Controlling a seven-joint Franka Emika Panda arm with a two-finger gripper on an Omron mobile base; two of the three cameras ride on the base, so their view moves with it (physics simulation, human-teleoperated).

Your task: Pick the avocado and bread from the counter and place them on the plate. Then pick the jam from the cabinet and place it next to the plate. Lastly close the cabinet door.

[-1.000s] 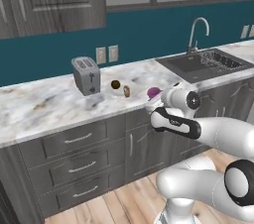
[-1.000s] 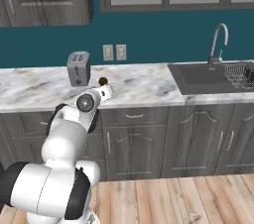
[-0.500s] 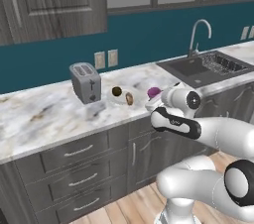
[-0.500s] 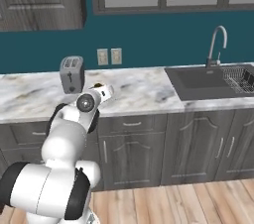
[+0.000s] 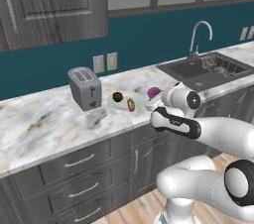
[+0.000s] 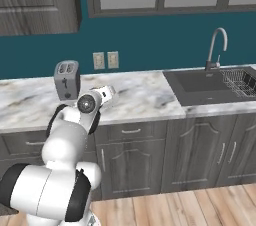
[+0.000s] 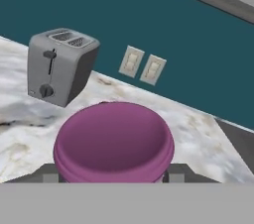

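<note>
Currently logged, kitchen scene, one item in transit.

- Purple-lidded jam jar (image 7: pixel 114 139): seated between the two dark fingertips of the hand (image 7: pixel 113 174). Hand pinched on its sides, neither spread wide nor pressed together. Seen from the left base view (image 5: pixel 154 91) just beside the plate and seemingly a little above the white-and-grey veined marble surface (image 5: pixel 34 129). Contact with the marble cannot be told.
- Round white plate (image 5: pixel 121 107): resting on the surface, carrying the dark round avocado (image 5: pixel 117 97) and the small brown slice of bread (image 5: pixel 131 104). First two picks judged done.
- Silver two-slot toaster (image 5: pixel 85 88): upright, near the plate on its far-left side, apart from it.
- Tall dark grey wood-grain cabinet door (image 5: pixel 54 5) with pale bar handle (image 5: pixel 7 0): upper left, well apart from the hand. It is closed.

Changed over the last second: whole picture shifted slightly in both base views, toaster lower in frame, so a move of the base and not of the things. Jar unchanged against hand, but shifted against plate.

Meaning for the task: jam step near its end, with setting down and release remaining, then the door.
</note>
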